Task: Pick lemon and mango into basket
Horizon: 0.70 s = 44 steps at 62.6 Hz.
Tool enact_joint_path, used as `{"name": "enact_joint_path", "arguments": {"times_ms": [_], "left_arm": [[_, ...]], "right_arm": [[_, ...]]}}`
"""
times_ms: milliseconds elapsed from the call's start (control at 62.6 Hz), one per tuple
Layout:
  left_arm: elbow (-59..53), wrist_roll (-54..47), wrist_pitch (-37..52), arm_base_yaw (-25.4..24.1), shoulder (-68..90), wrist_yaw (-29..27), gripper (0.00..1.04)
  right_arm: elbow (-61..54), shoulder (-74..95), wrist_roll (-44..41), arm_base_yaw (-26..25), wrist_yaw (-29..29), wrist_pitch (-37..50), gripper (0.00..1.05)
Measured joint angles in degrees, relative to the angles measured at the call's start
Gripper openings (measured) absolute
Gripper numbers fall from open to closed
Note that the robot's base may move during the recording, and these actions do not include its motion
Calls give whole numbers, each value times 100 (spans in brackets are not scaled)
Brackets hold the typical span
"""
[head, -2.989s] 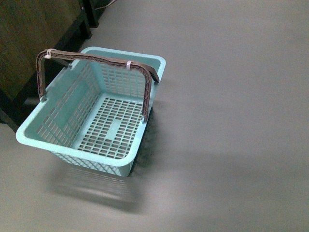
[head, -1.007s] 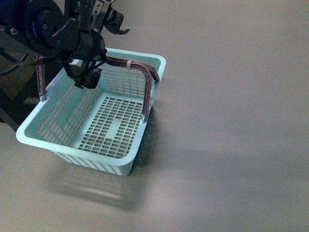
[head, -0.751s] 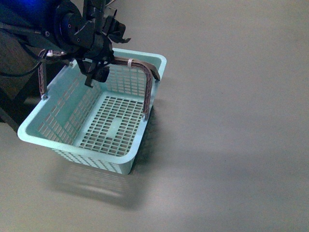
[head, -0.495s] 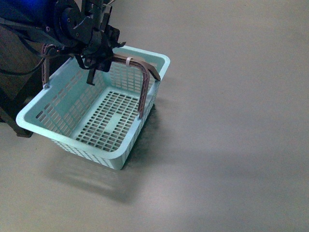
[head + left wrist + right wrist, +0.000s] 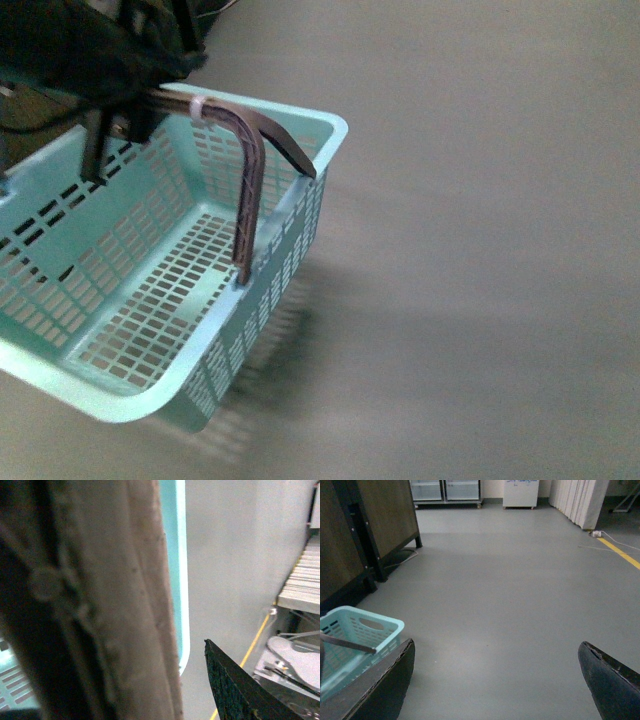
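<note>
Near left, the basket [image 5: 270, 290] tilts, seemingly lifted by its handle [image 5: 248, 200] at my left gripper [image 5: 120, 80]. Those jaws clamp it. Right gripper [image 5: 496, 645] jaws stand apart, empty. I'd carry slowly and level to stop the swing.

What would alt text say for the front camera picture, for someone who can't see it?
An empty light teal basket, tilted and blurred, fills the picture's left side over a plain grey floor. The robot's dark left arm meets its two raised brown handles at the upper left.
</note>
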<state>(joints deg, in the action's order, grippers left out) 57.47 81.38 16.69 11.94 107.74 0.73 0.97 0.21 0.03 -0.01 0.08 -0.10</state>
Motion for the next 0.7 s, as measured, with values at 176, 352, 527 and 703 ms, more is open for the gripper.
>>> {"name": "enact_joint_path", "arguments": {"times_ms": [176,352,527,703], "left_arm": [[-846,63,-400,-151,-1749,125,29],[-1185,214,-1001,-313,-3235,278,29],[-1276,289,-1687,-511,-4347,398,29],[-1274,216,-2446,-627,-5431,535,29]], "right_arm": [[0,0,0,0,0,0,96],[0,0,0,0,2,0,96],[0,0,0,0,0,0,96],[0,0,0,0,0,0,96]]}}
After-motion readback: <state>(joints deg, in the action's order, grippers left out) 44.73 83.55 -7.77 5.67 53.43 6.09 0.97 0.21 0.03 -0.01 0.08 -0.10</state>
